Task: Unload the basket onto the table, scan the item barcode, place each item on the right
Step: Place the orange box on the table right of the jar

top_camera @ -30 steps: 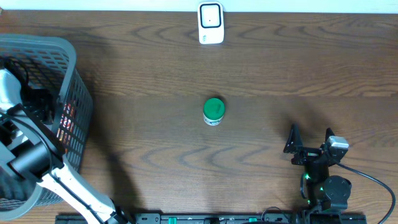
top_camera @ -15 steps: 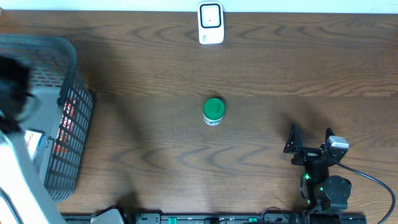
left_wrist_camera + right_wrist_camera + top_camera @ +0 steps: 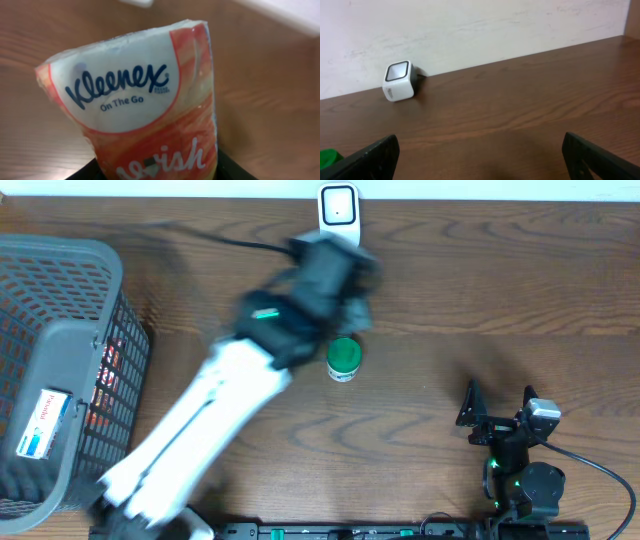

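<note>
**A:** Where is the tissue pack (image 3: 135, 100) to be found?

**B:** It is gripped by the left gripper (image 3: 337, 272), in the upper middle of the overhead view. In the left wrist view it is flanked by dark fingers at the bottom edge, and the logo face is turned to the camera.

**A:** And how is the scanner (image 3: 339, 218) placed relative to it?

**B:** It is set at the top edge of the overhead view, just beyond the gripper. The pack's long axis is pointed away from the wrist, toward the top of the wrist view. A sliver of white is seen there, which is judged to be the scanner.

**A:** Can the barcode be seen?

**B:** No. Which face carries it cannot be told, and the overhead view is too blurred at the arm for the pack to be made out.

**A:** Is the right gripper (image 3: 498, 400) needed?

**B:** Probably not. It is parked in the lower right with its jaws spread wide, nothing is held in it, and it is well apart from the scanner. The left arm is far nearer, so a short advance with a turn of the pack is judged to be what the scan calls for.
</note>
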Robot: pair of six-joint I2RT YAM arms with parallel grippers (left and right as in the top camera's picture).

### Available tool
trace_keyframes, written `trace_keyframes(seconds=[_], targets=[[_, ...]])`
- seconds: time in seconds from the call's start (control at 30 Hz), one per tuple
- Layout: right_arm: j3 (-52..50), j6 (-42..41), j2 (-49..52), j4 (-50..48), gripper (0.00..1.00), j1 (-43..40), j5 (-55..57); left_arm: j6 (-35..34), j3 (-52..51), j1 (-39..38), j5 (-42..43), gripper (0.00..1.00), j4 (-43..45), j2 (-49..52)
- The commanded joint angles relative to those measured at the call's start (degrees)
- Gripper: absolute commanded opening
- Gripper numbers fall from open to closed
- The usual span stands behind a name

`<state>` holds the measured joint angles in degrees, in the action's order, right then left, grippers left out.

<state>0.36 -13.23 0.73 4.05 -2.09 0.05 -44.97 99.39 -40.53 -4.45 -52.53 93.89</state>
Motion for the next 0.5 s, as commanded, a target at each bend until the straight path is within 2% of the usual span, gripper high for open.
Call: trace_keyframes(seconds=[0.0, 0.1, 0.27, 0.47], targets=[[-0.1, -0.5, -0.1, 0.2, 0.99, -0.1, 0.5, 0.3, -0.9, -4.3, -3.2, 0.48, 2.1, 9.5], [-0.1, -0.5, -0.1, 0.2, 0.99, -0.1, 0.5, 0.4, -0.9, -6.5, 1.0, 0.48, 6.0, 18.8], [-0.1, -0.5, -0.1, 0.2, 0.99, -0.1, 0.5, 0.4, -0.9, -8.1, 4.1, 0.48, 8.8, 28.5], [-0.1, -0.5, -0.1, 0.2, 0.99, -0.1, 0.5, 0.3, -0.9, -9.2, 6.7, 0.48, 10.3, 31.7]])
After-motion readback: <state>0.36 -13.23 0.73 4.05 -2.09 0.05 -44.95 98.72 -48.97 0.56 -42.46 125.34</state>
